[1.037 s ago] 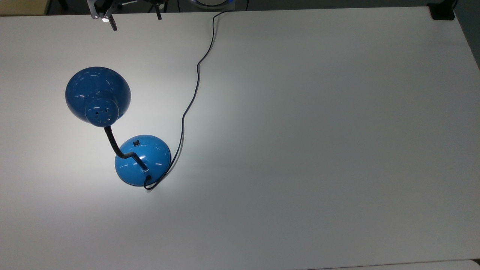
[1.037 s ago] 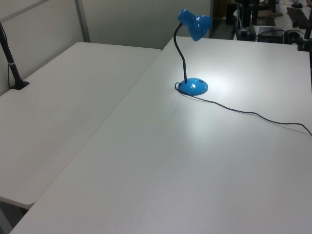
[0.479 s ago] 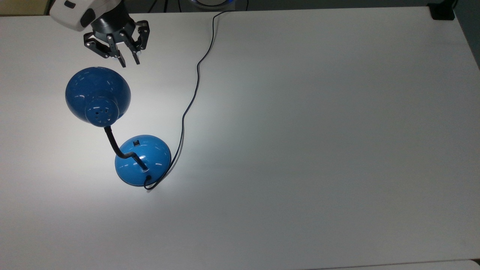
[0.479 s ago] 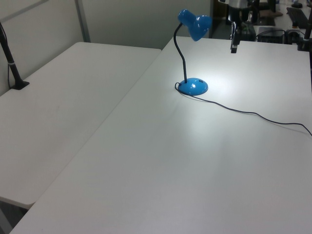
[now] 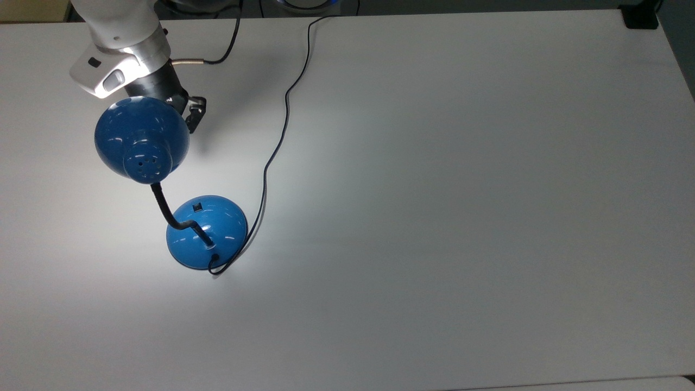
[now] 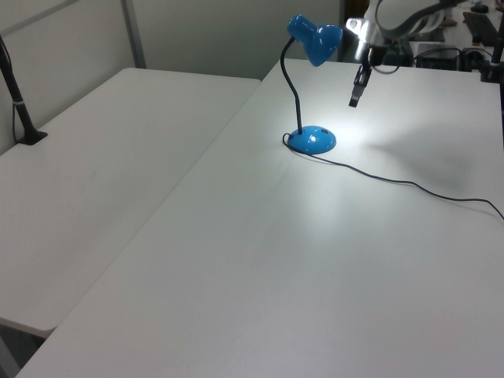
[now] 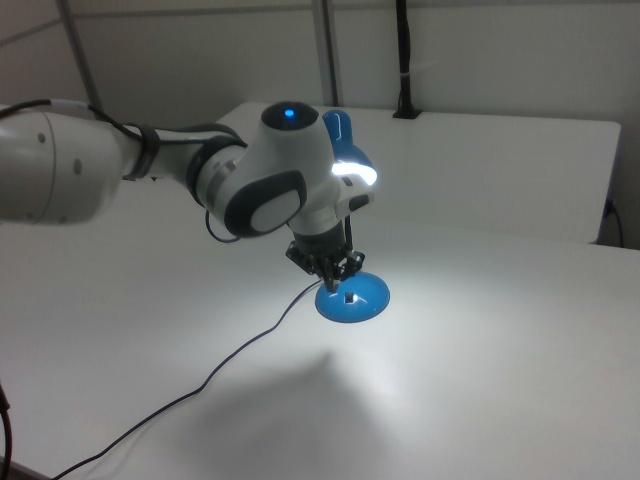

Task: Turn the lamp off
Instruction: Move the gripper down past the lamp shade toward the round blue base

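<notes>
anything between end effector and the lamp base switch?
Nothing: bare lit table separates the end effector from the switch on the lamp base, in the left view.

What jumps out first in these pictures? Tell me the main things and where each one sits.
The glossy blue desk lamp grabs the eye: it stands lit toward the top view's left on the white table, throwing a bright pool around its domed base. Its black cord snakes off to the table's far edge. The white robot arm reaches in, and the gripper hangs just beside the lamp's shade, above the table.
</notes>
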### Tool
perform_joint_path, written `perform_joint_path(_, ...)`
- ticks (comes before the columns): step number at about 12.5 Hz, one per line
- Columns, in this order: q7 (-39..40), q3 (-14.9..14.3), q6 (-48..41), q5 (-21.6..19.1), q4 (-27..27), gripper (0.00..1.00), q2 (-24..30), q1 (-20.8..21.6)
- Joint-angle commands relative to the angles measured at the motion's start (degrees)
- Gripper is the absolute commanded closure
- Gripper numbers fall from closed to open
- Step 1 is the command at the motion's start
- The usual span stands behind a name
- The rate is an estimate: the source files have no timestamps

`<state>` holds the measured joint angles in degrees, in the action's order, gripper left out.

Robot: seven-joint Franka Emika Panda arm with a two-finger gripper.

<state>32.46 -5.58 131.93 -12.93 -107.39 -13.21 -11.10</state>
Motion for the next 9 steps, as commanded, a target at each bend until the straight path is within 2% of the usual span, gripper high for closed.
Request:
perform_joint_path(1, 1.02, 0.49, 10.09, -4.28, -2.48, 1.00, -2.51, 0.03)
perform_joint_path(9, 0.76, 1.89, 19.06, -7.37, -1.34, 1.00, -8.14, 0.73)
